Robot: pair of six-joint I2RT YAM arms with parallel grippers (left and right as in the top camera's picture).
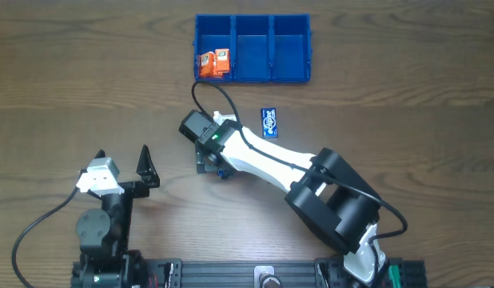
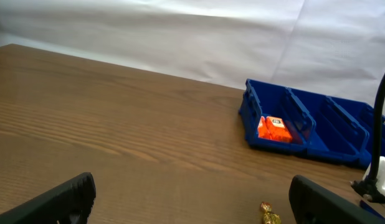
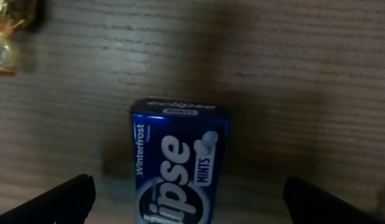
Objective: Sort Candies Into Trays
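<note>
The left gripper [image 1: 123,162] hangs idle, fingers spread wide with nothing between them. The step in hand looks like the pickup of a mint pack [image 3: 179,168]. The right gripper [image 3: 186,186] hovers directly over it, fingers parted with one on each long side and neither touching it. The pack is a flat, glossy, dark-blue box with white lettering, lying face up on the table [image 1: 71,80]. A gold-wrapped candy [image 3: 7,37] sits out beyond one finger, apart from the pack. Next the gripper probably needs to drop, pinch the narrow sides squarely and carry the pack ahead to the blue tray [image 1: 291,78], likely to a compartment other than the one holding orange candies [image 1: 214,63]. A second blue pack [image 1: 268,122] waits beside the arm.
</note>
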